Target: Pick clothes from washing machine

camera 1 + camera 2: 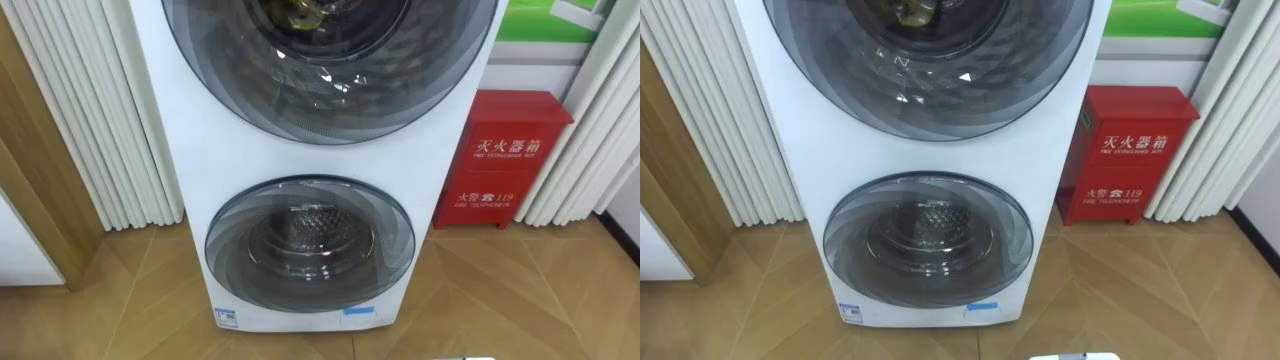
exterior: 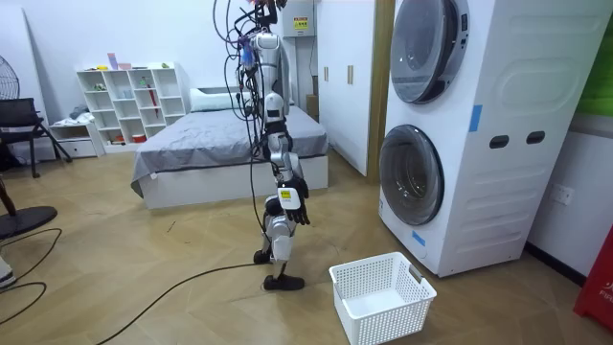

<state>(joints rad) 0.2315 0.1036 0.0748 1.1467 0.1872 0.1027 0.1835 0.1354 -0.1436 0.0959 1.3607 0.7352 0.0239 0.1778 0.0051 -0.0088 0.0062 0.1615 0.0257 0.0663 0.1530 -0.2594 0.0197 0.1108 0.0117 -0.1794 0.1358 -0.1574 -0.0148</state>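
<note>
Facing a tall white washing machine (image 2: 517, 144) from a few steps off, with upper door (image 1: 330, 70) and lower door (image 1: 310, 245) closed. On the floor near it, a white basket (image 2: 393, 314). Behind the upper glass, at the very top, a glimpse of clothes (image 1: 296, 10): probably soft, limp and light, heavier if damp; best bunched by a thick fold, never a thin edge. Yellowish-olive, crumpled, hard to make out. Hanging at the side, right hand (image 2: 299, 203), spread.

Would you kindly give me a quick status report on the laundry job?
Right hand down at robot's side. Washing machine doors both shut, nothing out yet. White basket on floor before it.
</note>
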